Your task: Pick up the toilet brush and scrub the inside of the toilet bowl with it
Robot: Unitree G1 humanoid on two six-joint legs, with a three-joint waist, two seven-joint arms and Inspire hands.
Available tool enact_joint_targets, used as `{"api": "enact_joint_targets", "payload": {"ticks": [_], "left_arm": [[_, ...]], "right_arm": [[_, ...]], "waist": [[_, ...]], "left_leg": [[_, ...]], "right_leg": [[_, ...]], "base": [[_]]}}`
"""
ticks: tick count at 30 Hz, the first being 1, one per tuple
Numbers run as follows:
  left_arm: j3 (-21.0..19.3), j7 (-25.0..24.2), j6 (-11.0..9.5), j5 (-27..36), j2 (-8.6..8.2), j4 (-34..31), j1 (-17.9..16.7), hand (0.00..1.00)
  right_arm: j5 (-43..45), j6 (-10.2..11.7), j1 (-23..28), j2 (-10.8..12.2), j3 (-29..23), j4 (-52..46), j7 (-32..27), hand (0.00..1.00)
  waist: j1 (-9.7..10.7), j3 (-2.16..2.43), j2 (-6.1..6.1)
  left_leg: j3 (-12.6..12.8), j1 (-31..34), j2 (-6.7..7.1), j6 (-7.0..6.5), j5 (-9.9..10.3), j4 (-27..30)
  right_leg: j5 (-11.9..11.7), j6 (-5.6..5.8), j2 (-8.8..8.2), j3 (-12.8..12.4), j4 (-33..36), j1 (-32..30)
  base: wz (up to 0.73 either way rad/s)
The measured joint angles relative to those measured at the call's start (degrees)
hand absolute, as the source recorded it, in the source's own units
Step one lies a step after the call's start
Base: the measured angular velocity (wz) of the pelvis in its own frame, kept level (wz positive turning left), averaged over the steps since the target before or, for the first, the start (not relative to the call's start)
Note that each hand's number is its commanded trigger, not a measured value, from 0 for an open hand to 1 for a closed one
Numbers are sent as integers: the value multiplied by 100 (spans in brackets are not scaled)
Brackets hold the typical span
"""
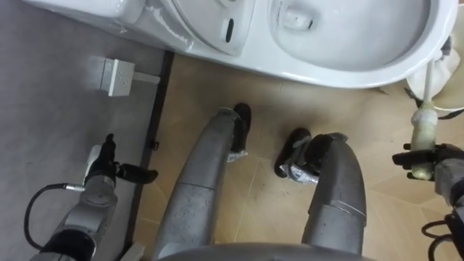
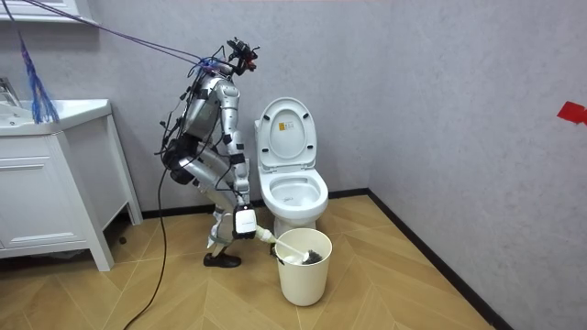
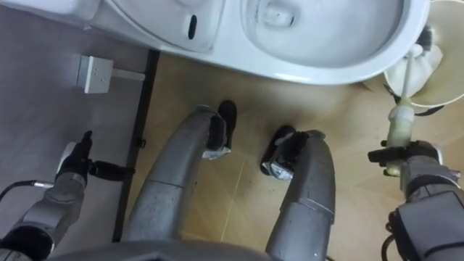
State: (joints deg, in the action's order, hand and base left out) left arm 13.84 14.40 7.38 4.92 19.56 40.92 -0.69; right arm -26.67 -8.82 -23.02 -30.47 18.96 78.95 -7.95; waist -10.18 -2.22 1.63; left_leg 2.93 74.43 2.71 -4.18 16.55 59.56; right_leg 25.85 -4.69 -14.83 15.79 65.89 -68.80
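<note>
I am watching the robot standing bent forward beside the toilet (image 1: 362, 71), on the side toward the room view's left, with its feet on the wooden floor just before the bowl. The lid (image 2: 284, 131) is standing raised against the wall. The right robot hand (image 1: 433, 155) is grasping the brush (image 1: 425, 125) by its pale handle, fingers curling round it, to the right of the bowl's front. The handle is running up and away from the robot hand toward the bucket (image 2: 303, 273), which is sitting on the floor just beside the toilet's front. In the room view the brush head is lying inside the bucket, so it is not in the bowl. The left robot hand (image 1: 101, 174) is hanging released, fingers spread, to the left of the toilet over the grey wall, below a white socket (image 1: 116, 75)
</note>
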Motion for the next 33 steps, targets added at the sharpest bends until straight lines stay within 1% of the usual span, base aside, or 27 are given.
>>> {"api": "enact_joint_targets", "payload": {"ticks": [3,5,7,8,9,10,11,12,14,15,16,18,19,20,21,22,23,24,25,27,28,29,30,31,33], "left_arm": [[4,0,-33,8,5,-34,0,0],[26,-35,-34,5,5,-59,0,0],[26,-55,-31,-2,6,-57,-13,0],[26,-87,-33,-2,5,-45,-33,0],[9,-111,-34,-4,6,-58,-88,0],[-7,-115,-35,-7,6,-62,-121,0],[-15,-118,-33,2,9,-53,-163,0],[-18,-121,-34,23,19,-25,-205,0],[-25,-135,-33,126,21,22,-291,0],[-27,-159,-38,177,21,89,-305,0],[-34,-165,-39,189,25,94,-322,0],[-88,-216,-48,231,25,116,-393,0],[-152,-258,-70,227,22,159,-411,0],[-195,-284,-90,223,18,216,-407,0],[-285,-331,-159,224,20,322,-409,0],[-357,-354,-166,232,20,341,-414,0],[-489,-373,-187,229,22,388,-426,0],[-572,-364,-243,232,24,450,-465,0],[-601,-354,-262,236,24,465,-523,0],[-703,-339,-291,233,0,473,-843,0],[-719,-338,-291,229,-1,470,-920,0],[-802,-339,-293,174,-25,467,-1034,0],[-961,-338,-313,158,-78,446,-1142,0],[-1019,-338,-331,162,-98,429,-1198,0],[-1217,-338,-422,164,-125,210,-1515,0]], "right_arm": [[-5,3,1,-70,52,24,-4,100],[2,-2,0,-100,56,115,3,100],[27,-56,26,-108,29,128,5,100],[38,-78,76,-107,8,128,9,100],[43,-110,113,-108,-6,129,22,100],[44,-125,145,-108,-10,130,42,100],[47,-129,247,-110,-11,154,69,100],[66,-125,351,-110,-13,151,90,100],[73,-122,403,-108,-16,150,165,100],[66,-122,459,-102,-27,147,197,100],[67,-123,487,-93,-57,147,218,100],[81,-124,620,-63,-264,147,320,100],[69,-111,659,-41,-292,148,357,100],[51,-103,687,-28,-324,147,381,100],[19,-105,755,5,-412,147,399,100],[7,-104,804,21,-471,144,403,100],[-9,-100,899,56,-588,142,404,100],[-114,-96,1026,117,-694,120,402,100],[-216,-91,1088,147,-728,95,399,100],[-409,-50,1303,298,-975,-55,394,100],[-441,-48,1387,338,-1056,-134,387,100],[-473,-31,1573,416,-1215,-275,390,100],[-480,24,1744,502,-1355,-330,399,100],[-505,47,1764,531,-1372,-351,405,100],[-702,81,2016,638,-1422,-481,436,100]], "waist": [[-66,1,46],[-99,1,46],[-106,1,46],[-118,1,46],[-121,5,57],[-117,6,59],[-110,6,58],[-117,6,57],[-103,5,55],[-70,-1,43],[-62,-3,28],[0,-7,-13],[31,-11,-56],[48,-12,-66],[71,-6,-96],[74,0,-106],[93,3,-122],[115,14,-172],[120,34,-198],[210,89,-226],[230,111,-237],[255,148,-265],[277,168,-310],[283,169,-318],[361,196,-385]], "left_leg": [[2,-58,2,-26,-13,-5],[-7,-194,3,-19,-9,-40],[-48,-385,0,-11,-7,-122],[-48,-533,-4,-7,-9,-203],[-47,-691,-15,-4,-11,-273],[-51,-778,-23,0,-12,-323],[-61,-963,-34,7,-18,-442],[-60,-1162,-58,9,-22,-556],[-51,-1468,-100,18,-42,-782],[-37,-1699,-105,22,-79,-962],[-22,-1810,-110,29,-94,-1045],[0,-2310,-119,43,-134,-1364],[8,-2554,-126,55,-156,-1541],[8,-2690,-133,64,-163,-1631],[6,-2949,-153,77,-170,-1777],[9,-3060,-176,85,-174,-1837],[-23,-3306,-213,108,-185,-1995],[-34,-3609,-220,140,-214,-2223],[-26,-3752,-231,148,-228,-2332],[-5,-4367,-294,181,-248,-2725],[0,-4503,-295,188,-252,-2822],[6,-4770,-292,199,-259,-2987],[7,-5026,-290,206,-264,-3138],[17,-5153,-290,206,-264,-3196],[77,-5561,-285,208,-263,-3338]], "right_leg": [[1,0,0,-2,-10,56],[4,5,1,-4,-49,192],[7,11,10,18,-146,389],[0,22,31,26,-234,540],[-29,52,96,28,-353,703],[-38,60,110,43,-414,796],[-63,61,111,85,-546,995],[-97,82,160,90,-688,1187],[-188,105,233,89,-960,1483],[-242,122,289,84,-1145,1700],[-266,128,306,79,-1230,1804],[-331,162,352,75,-1556,2262],[-366,172,389,59,-1733,2492],[-385,176,405,69,-1834,2625],[-414,185,461,84,-2020,2896],[-435,192,501,106,-2124,3025],[-489,189,576,166,-2378,3319],[-548,207,635,168,-2632,3619],[-582,212,668,167,-2761,3767],[-726,248,836,200,-3368,4450],[-758,252,869,225,-3520,4609],[-801,277,919,232,-3749,4904],[-811,292,964,241,-3913,5168],[-818,305,975,251,-3999,5309],[-830,330,985,304,-4246,5742]], "base": [[0],[0],[0],[-5],[-7],[-5],[-4],[-8],[-17],[-12],[-6],[-8],[-9],[-9],[-5],[-4],[0],[0],[-8],[-12],[-4],[0],[6],[10],[7]]}}
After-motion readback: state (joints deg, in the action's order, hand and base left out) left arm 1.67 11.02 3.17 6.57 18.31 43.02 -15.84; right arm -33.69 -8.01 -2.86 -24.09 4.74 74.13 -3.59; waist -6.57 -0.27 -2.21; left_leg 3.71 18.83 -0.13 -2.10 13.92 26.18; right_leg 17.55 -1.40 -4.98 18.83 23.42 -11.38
